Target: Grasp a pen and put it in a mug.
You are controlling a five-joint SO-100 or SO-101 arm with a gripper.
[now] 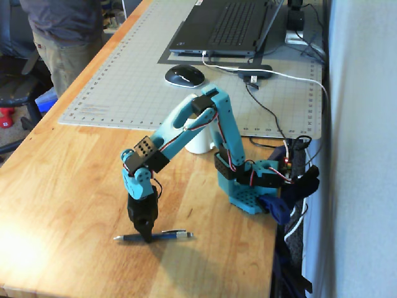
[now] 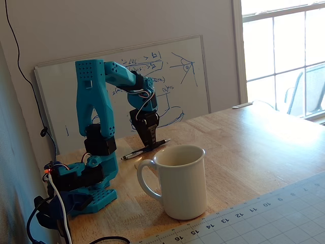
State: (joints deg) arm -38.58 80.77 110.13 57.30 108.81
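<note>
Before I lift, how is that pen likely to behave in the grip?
The pen looks slim, rigid and light, so it should lift without bending. The tool sits near its middle, so it will probably stay fairly level, though a smooth round barrel could pivot or slip. If released on the wooden table, it may roll.

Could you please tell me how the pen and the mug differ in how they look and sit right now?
The pen is slim, dark and lying flat; the mug is wide, cream-white and standing upright. The gripper is down on the pen, while the mug stands untouched beside the arm's base. Both rest on the wooden table.
</note>
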